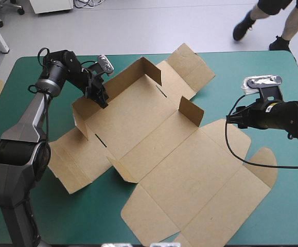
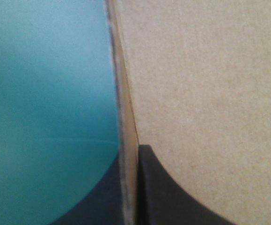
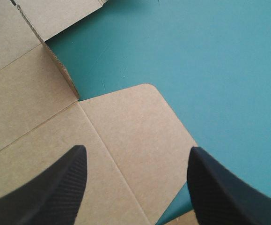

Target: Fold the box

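Likely step: raising box (image 1: 154, 154) far-left wall.
Left fingers (image 2: 168, 201) clamp it; right fingers (image 3: 55, 187) spread above right flap; next needs inward tuck.

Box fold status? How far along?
Early. Done: a few walls of the box stand at the far end. In hand: left gripper pinches the raised left wall; right gripper open over a flat flap. Left: near lid panels lie flat, no tuck visible.

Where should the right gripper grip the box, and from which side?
The rounded flap under the open right gripper, from the table's right: it lies flat, its free edge on bare teal-green cover. The left gripper holds a raised wall opposite.
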{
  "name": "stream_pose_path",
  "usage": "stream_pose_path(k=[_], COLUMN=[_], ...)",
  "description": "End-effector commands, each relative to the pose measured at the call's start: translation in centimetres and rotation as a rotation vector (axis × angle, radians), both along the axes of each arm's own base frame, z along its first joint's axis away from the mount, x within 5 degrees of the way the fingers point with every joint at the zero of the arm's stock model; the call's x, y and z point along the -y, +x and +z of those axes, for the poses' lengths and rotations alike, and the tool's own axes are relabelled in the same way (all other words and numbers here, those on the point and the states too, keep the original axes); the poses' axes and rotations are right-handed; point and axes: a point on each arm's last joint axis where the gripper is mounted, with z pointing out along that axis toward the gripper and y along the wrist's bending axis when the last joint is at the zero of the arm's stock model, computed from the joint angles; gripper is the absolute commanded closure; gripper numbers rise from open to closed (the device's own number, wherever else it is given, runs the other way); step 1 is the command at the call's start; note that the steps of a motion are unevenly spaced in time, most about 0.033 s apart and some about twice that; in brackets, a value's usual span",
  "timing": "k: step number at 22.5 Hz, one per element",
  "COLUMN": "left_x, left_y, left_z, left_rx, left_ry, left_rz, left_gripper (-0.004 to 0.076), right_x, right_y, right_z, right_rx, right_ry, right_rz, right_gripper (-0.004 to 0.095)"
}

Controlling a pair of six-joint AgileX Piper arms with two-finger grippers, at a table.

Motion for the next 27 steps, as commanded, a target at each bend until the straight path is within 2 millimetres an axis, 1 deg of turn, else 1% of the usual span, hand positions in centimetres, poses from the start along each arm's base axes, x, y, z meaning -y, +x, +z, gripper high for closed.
stream_pose_path(k=[1, 3, 6, 7, 9, 10, 11, 12, 14, 15, 16, 20, 23, 27], left_x=[-0.3, -0.7, -0.9, -0.6, 0.6, 1.6, 2.1, 3.4, 4.7, 5.0, 5.3, 5.5, 6.0, 7.4], left_y=[-0.4, 0.0, 0.4, 0.5, 0.4, 0.3, 0.3, 0.0, -0.6, -0.8, -1.2, -2.3, -3.3, -4.6], left_z=[4.3, 5.0, 5.9, 6.4, 6.9, 7.1, 7.1, 7.2, 7.4, 7.6, 8.2, 9.8, 10.8, 12.2], left_rx=[0.181, 0.229, 0.302, 0.344, 0.379, 0.406, 0.424, 0.447, 0.461, 0.465, 0.472, 0.482, 0.496, 0.572], left_ry=[0.077, 0.148, 0.187, 0.197, 0.197, 0.195, 0.201, 0.219, 0.251, 0.257, 0.255, 0.186, 0.180, 0.254], left_rz=[-0.158, -0.153, -0.160, -0.194, -0.216, -0.237, -0.261, -0.319, -0.360, -0.359, -0.332, -0.248, -0.271, -0.296], left_gripper=[0.0732, 0.0710, 0.0711, 0.0711, 0.0711, 0.0711, 0.0711, 0.0712, 0.0712, 0.0715, 0.0734, 0.0734, 0.0734, 0.0734], right_x=[0.2, 0.2, 0.0, 0.0, 0.0, 0.0, 0.0, 0.0, 0.1, 0.2, 0.4, 1.0, 0.9, 0.9], right_y=[-0.3, -0.3, -0.3, -0.2, -0.2, -0.2, -0.2, -0.3, -0.4, -0.4, -0.4, 0.0, 0.5, 0.9], right_z=[1.8, 1.8, 1.8, 1.7, 1.7, 1.7, 1.7, 1.7, 1.8, 2.0, 2.3, 2.4, 2.0, 1.8], right_rx=[0.080, 0.076, 0.077, 0.077, 0.077, 0.077, 0.077, 0.071, 0.075, 0.094, 0.128, 0.163, 0.146, 0.148], right_ry=[0.020, 0.021, 0.037, 0.043, 0.043, 0.043, 0.043, 0.035, 0.041, 0.040, 0.022, -0.020, -0.016, -0.014], right_rz=[-0.010, -0.009, -0.006, -0.006, -0.006, -0.006, -0.006, -0.005, -0.016, -0.027, -0.041, -0.086, -0.089, -0.093], right_gripper=[0.0331, 0.0331, 0.0331, 0.0331, 0.0331, 0.0331, 0.0331, 0.0331, 0.0333, 0.0343, 0.0382, 0.0444, 0.0483, 0.0570])
